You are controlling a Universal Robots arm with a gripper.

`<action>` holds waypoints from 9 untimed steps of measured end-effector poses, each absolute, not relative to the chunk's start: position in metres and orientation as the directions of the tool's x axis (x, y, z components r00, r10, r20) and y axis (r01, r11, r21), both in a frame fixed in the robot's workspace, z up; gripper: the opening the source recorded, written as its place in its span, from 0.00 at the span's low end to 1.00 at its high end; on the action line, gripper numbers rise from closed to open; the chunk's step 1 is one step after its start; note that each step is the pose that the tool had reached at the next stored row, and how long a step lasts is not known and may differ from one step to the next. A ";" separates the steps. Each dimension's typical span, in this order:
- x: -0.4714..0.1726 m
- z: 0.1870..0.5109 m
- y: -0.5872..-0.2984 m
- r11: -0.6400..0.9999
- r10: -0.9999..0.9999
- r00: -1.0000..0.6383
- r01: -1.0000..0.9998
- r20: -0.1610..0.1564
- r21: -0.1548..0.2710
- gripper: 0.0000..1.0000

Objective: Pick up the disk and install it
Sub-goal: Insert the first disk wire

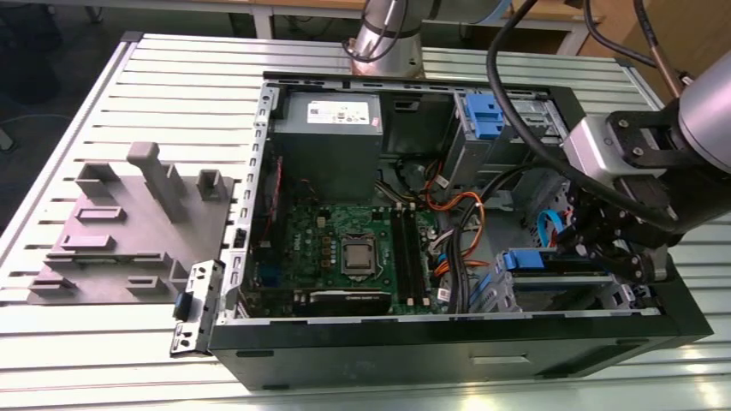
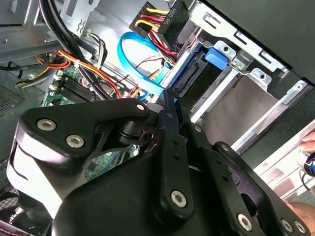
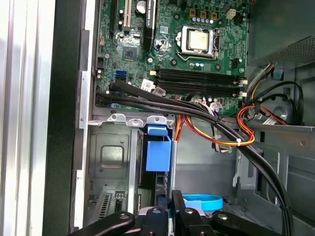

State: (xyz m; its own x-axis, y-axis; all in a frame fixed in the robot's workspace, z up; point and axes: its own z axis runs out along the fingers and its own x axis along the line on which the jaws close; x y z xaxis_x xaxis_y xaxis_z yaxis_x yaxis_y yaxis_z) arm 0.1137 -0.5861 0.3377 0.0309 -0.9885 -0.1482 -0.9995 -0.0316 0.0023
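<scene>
My hand (image 2: 172,104) pinches narrow on the disk (image 3: 158,153), held edge-on so it lines up with the drive cage (image 3: 110,157) slot.

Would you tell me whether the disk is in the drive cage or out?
In: the disk sits on edge within the drive cage, by the gripper; fully seated, cannot tell.

A pale slatted metal counter (image 1: 137,86) stands on a dark floor (image 1: 51,60). Beyond it is a wooden desk (image 1: 546,12). Light glares off the slats at the exterior view's lower right.
</scene>
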 end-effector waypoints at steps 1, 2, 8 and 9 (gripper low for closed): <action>0.114 0.338 -0.587 -0.031 -0.988 0.031 -1.000 -0.148 0.002 0.16; 0.114 0.338 -0.587 -0.031 -0.988 0.031 -1.000 -0.148 0.002 0.16; 0.113 0.336 -0.587 -0.031 -0.988 0.031 -1.000 -0.148 0.002 0.16; 0.113 0.336 -0.587 -0.031 -0.989 0.031 -1.000 -0.148 0.002 0.16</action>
State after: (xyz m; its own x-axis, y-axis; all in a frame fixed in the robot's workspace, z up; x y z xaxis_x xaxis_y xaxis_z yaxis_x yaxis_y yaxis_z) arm 0.1134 -0.5873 0.3360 0.0308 -0.9885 -0.1481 -0.9995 -0.0314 0.0019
